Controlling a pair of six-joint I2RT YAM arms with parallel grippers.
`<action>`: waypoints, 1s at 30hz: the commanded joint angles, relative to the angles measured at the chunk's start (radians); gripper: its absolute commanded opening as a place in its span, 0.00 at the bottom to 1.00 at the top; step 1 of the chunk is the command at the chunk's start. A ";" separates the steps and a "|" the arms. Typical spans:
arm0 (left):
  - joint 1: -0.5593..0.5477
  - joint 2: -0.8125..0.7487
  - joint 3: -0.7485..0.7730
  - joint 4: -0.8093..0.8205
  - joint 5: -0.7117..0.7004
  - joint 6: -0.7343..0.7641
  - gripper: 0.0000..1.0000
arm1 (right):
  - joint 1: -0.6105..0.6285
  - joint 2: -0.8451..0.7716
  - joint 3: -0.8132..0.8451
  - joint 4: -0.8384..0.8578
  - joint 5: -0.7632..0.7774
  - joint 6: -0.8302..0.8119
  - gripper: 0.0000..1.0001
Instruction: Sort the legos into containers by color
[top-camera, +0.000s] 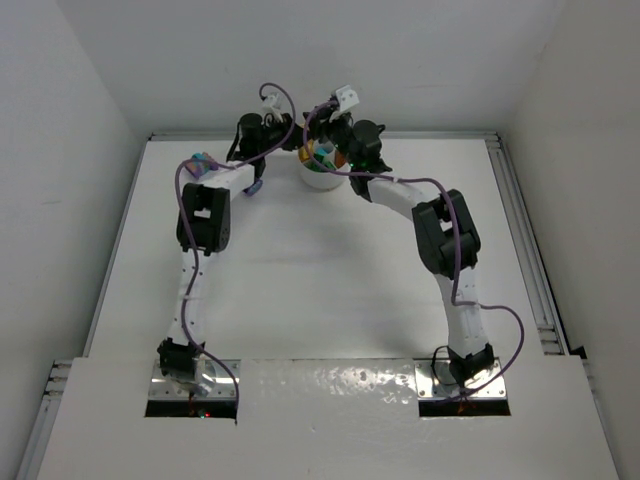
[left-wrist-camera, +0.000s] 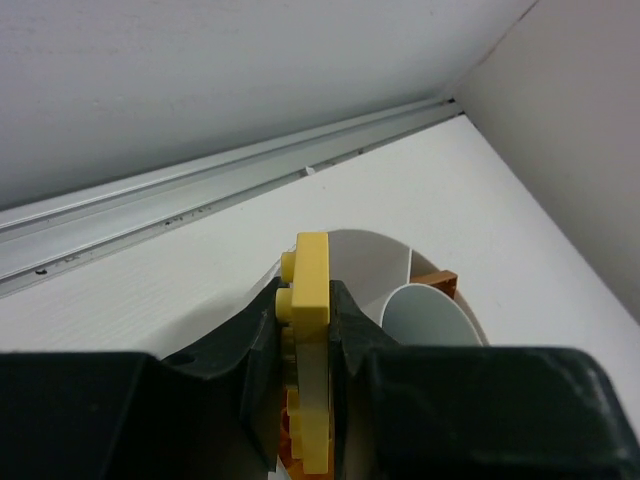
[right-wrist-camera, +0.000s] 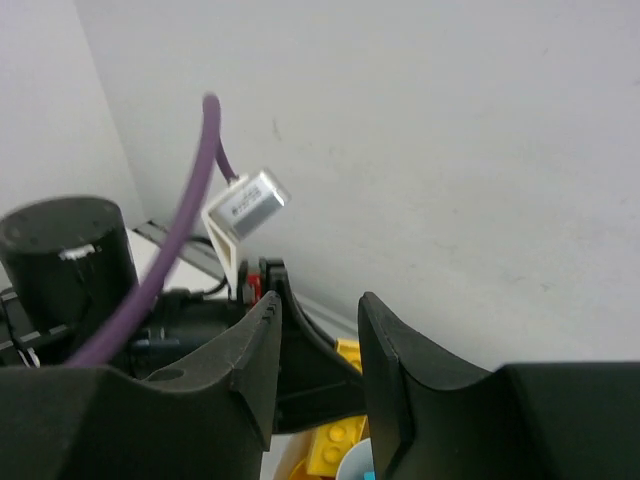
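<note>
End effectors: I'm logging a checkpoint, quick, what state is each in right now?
Left end effector: closed on a yellow lego.
Right end effector: open, holding nothing.

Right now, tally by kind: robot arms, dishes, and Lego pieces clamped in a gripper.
Robot arms: 2, the left arm and the right arm
Dishes: 1, the round white dish
Clamped Lego pieces: 1, the yellow Lego plate in the left gripper
Total: 4
</note>
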 joint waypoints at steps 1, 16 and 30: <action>-0.031 -0.086 -0.015 0.028 0.014 0.136 0.03 | -0.011 -0.080 -0.054 0.103 0.031 0.001 0.36; -0.035 -0.209 -0.116 -0.165 0.066 0.357 0.55 | -0.012 -0.168 -0.161 0.179 0.034 -0.014 0.36; -0.035 -0.279 -0.132 -0.413 0.083 0.533 0.62 | -0.023 -0.237 -0.221 0.044 0.129 0.049 0.37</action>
